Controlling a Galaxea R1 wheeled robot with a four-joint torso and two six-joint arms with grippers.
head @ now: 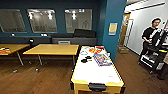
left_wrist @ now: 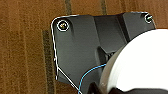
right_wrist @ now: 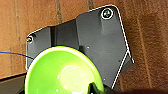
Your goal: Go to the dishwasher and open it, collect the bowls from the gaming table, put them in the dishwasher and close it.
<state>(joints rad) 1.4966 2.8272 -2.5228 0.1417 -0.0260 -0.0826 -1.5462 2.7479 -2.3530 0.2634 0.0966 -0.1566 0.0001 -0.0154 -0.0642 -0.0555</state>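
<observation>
The gaming table (head: 96, 72), white-topped with a yellow edge, stands straight ahead in the head view, with colourful board-game boxes (head: 101, 59) at its far end. A white bowl (left_wrist: 140, 62) shows large in the left wrist view, over the wooden floor, with my left gripper (left_wrist: 117, 90) shut on its rim. A bright green bowl (right_wrist: 62, 72) shows in the right wrist view, also over the floor, and my right gripper (right_wrist: 96, 88) is shut on its rim. The dishwasher is out of view.
Yellow-topped tables (head: 52, 49) stand to the left of the gaming table, with a dark bench along the blue wall behind. A teal pillar (head: 111, 27) rises to the right. At the far right a person (head: 150, 35) stands by a control rig. The floor is brown wood.
</observation>
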